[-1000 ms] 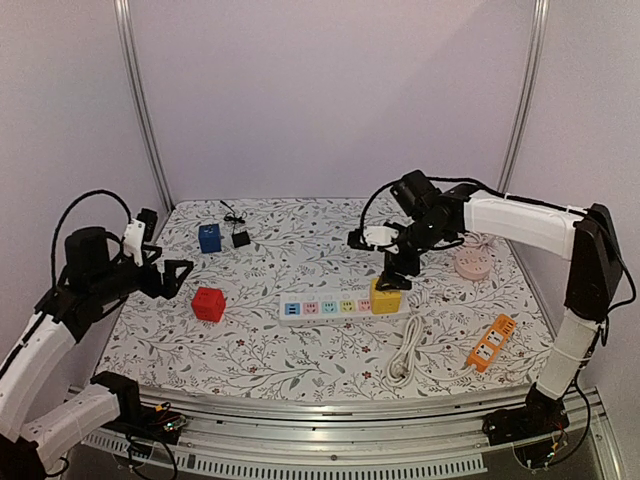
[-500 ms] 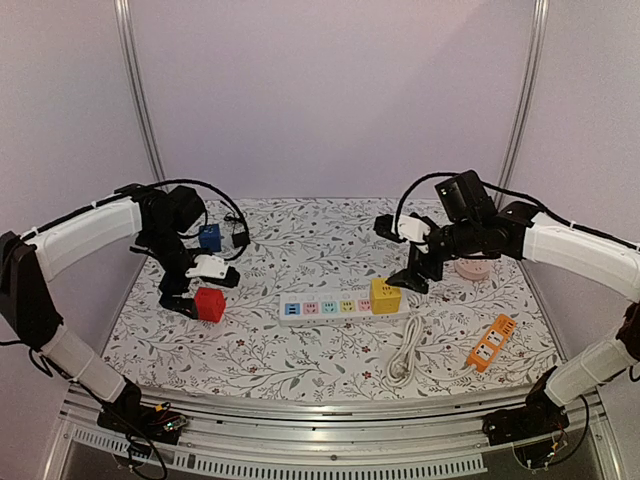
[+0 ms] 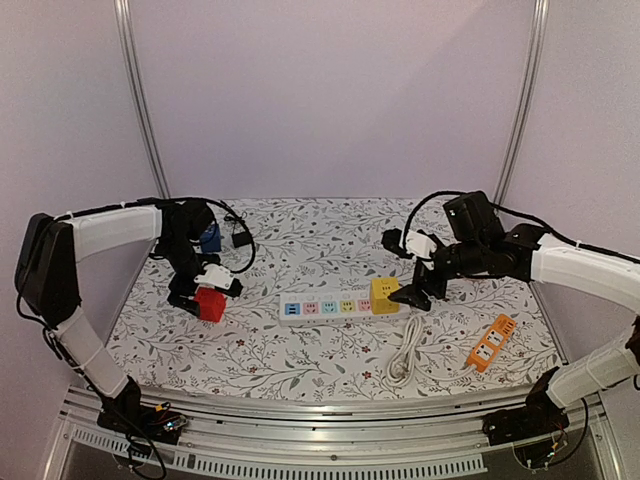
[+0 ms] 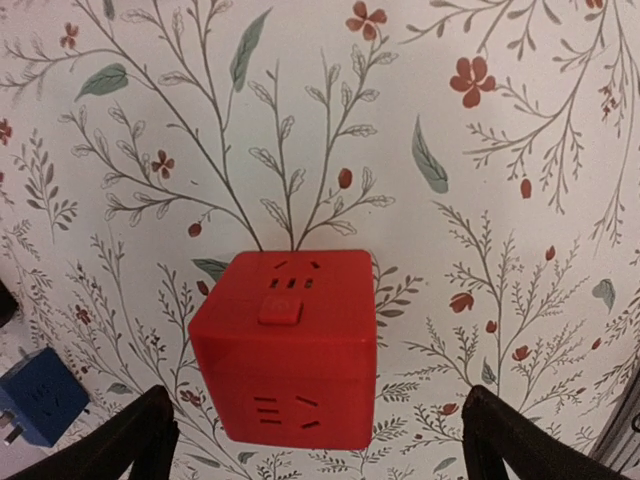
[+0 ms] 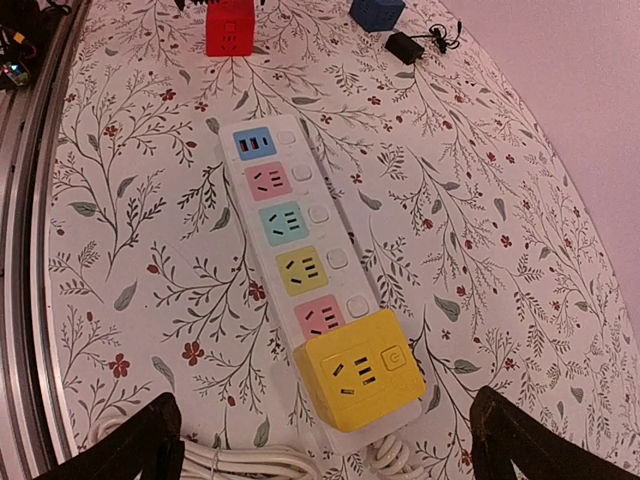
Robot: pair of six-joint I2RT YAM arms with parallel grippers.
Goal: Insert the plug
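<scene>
Evidently the left hand is hovering wide open over the red cube plug, a seemingly rigid, light, slick block best pinched at three and nine o'clock.

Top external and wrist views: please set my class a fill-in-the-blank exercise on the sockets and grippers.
1. The adapter cube sitting on the white power strip is ____.
2. The loose cube framed by the left gripper is ____.
3. The small strip near the coiled cable is ____.
4. The right gripper has its jaws ____.
Answers: yellow; red; orange; open.
</scene>
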